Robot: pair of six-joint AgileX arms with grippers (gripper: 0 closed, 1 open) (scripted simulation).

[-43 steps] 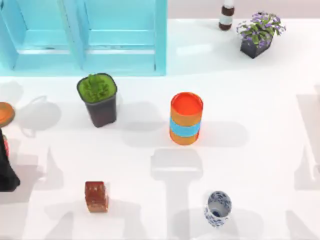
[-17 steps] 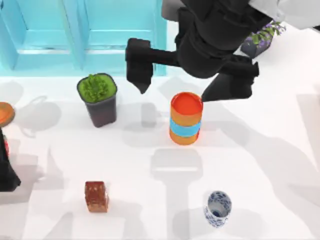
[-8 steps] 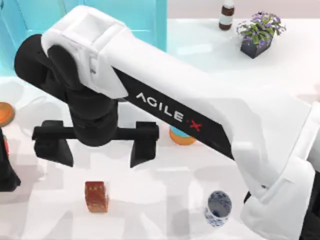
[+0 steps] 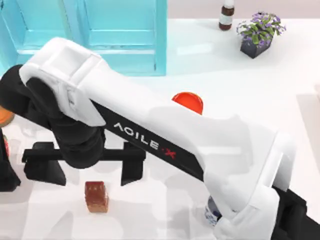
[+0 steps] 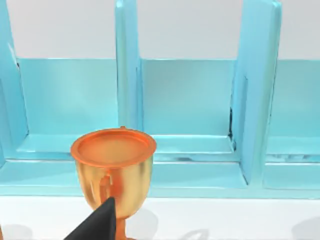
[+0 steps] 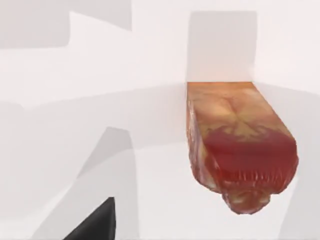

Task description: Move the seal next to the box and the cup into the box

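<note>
The seal (image 4: pixel 96 196), a small reddish-brown block, stands near the table's front left. My right arm reaches across the table from the front right. Its gripper (image 4: pixel 87 177) hangs open just behind the seal, with the black fingers (image 4: pixel 131 167) spread wider than the seal. In the right wrist view the seal (image 6: pixel 240 150) lies apart from one dark fingertip (image 6: pixel 95 225). The white-and-blue cup (image 4: pixel 212 216) peeks out under the right arm at the front. The cyan box (image 4: pixel 120 35) stands at the back left. My left gripper (image 4: pixel 7 172) is parked at the left edge.
An orange cylinder (image 4: pixel 188 101) shows its top mid-table behind the arm. A purple-flowered pot (image 4: pixel 257 32) and a bottle (image 4: pixel 226 15) stand at the back right. A golden goblet (image 5: pixel 112 167) stands in front of the box (image 5: pixel 190 100), near the left gripper.
My right arm has swung in from the back right, across the table to the front left. Its open gripper has come closer to the seal. The seal and cup have not moved.
</note>
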